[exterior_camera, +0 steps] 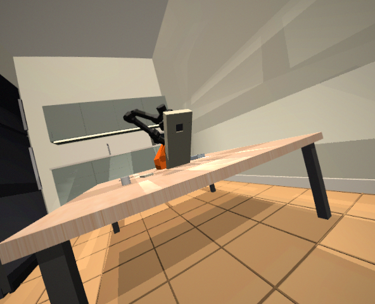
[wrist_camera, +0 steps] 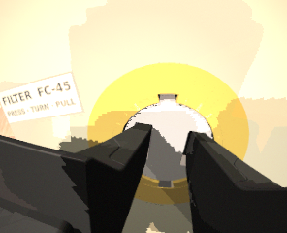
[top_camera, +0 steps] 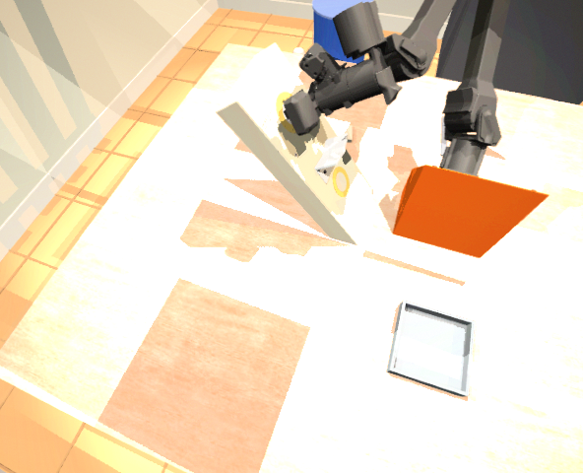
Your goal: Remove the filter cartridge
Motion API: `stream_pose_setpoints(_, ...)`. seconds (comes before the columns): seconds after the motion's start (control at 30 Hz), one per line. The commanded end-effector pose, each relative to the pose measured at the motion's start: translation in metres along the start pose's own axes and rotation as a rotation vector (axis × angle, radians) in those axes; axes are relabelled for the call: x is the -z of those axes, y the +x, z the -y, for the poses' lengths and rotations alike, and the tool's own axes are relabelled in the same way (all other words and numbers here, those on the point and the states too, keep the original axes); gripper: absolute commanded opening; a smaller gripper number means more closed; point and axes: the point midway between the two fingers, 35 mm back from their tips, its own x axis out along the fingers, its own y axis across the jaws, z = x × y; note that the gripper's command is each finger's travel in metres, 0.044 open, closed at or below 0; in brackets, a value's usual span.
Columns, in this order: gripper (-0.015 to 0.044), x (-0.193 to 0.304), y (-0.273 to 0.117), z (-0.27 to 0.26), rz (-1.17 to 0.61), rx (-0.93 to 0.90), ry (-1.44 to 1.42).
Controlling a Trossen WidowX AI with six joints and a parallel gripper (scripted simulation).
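Note:
The round white filter cartridge (wrist_camera: 167, 146) sits in the upright cream service panel (top_camera: 307, 158), inside a yellow ring (wrist_camera: 182, 87). A label (wrist_camera: 39, 97) beside it reads "FILTER FC-45, PRESS - TURN - PULL". My gripper (wrist_camera: 170, 132) is pressed against the cartridge face, fingers a narrow gap apart, one tip on each side of the face's middle. The tips hide the slots, so I cannot tell how deep they sit. In the top view the gripper (top_camera: 291, 115) meets the panel at its upper ring. The grey tray (top_camera: 430, 347) lies on the table near the front right.
A second yellow ring (top_camera: 341, 180) and a white fitting (top_camera: 330, 160) sit lower on the panel. An orange box (top_camera: 460, 208) stands right of the panel, by the arm's base. A blue cylinder (top_camera: 332, 25) stands behind. A small grey cup (exterior_camera: 125, 180) stands on the table.

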Motion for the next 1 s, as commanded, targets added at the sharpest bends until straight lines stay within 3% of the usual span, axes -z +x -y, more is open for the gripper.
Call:
stream_pose_setpoints(0.0,0.0096,0.0017,0.0051,-0.0009,-0.009,-0.003,-0.003)
stream_pose_setpoints(0.3,0.0036,0.0001,0.0001,-0.0001,0.000,0.000,0.000)
stream_pose_setpoints(0.37,0.0000,0.0001,0.0001,-0.0001,0.000,0.000,0.000)
stream_pose_setpoints(0.97,0.0000,0.0018,0.0056,-0.0008,-0.010,-0.001,0.506)
